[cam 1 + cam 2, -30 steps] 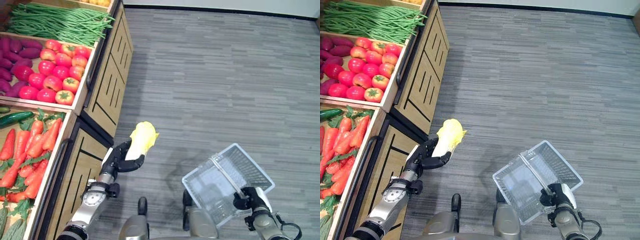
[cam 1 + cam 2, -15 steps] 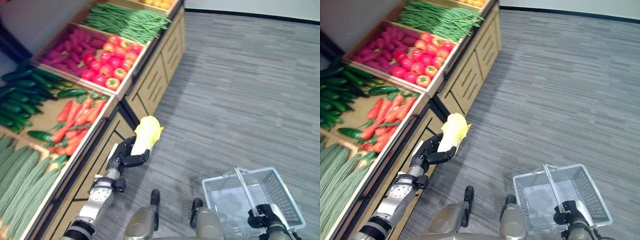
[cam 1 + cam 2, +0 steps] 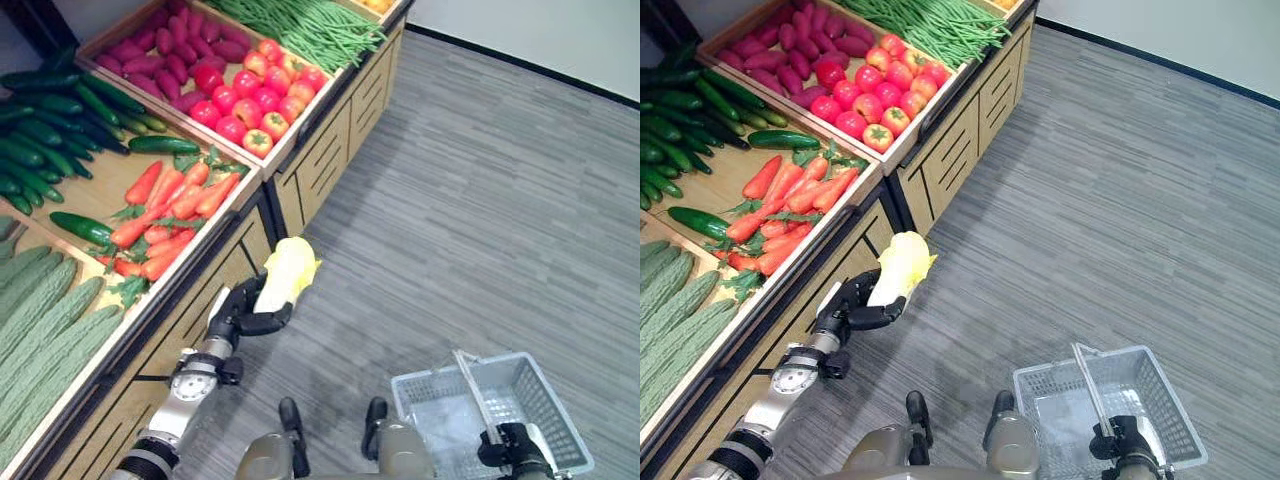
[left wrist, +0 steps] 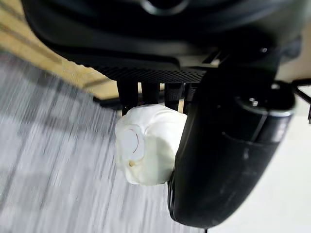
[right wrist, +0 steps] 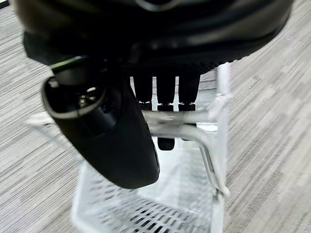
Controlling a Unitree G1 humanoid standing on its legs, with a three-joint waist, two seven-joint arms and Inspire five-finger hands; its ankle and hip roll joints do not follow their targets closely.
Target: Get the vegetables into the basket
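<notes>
My left hand (image 3: 240, 313) holds a pale yellow cabbage (image 3: 287, 271) upright in front of the wooden produce stand, over the grey floor. Its fingers and thumb curl round the white stalk end of the cabbage (image 4: 146, 143). A white plastic basket (image 3: 540, 390) hangs low on the right, empty, with my right hand (image 3: 508, 444) shut on its metal handle (image 5: 194, 128). The cabbage is well left of the basket and higher than it.
The stand (image 3: 300, 180) runs along the left with bins of green beans (image 3: 320, 25), tomatoes (image 3: 250, 100), purple sweet potatoes (image 3: 170, 50), carrots (image 3: 170, 210), cucumbers (image 3: 60, 110) and bitter gourds (image 3: 40, 320). Open grey floor (image 3: 500, 220) lies to the right.
The camera has swung, bringing more of the stand into view. The left hand still holds the cabbage at about the same height; the basket now hangs lower at the right edge.
</notes>
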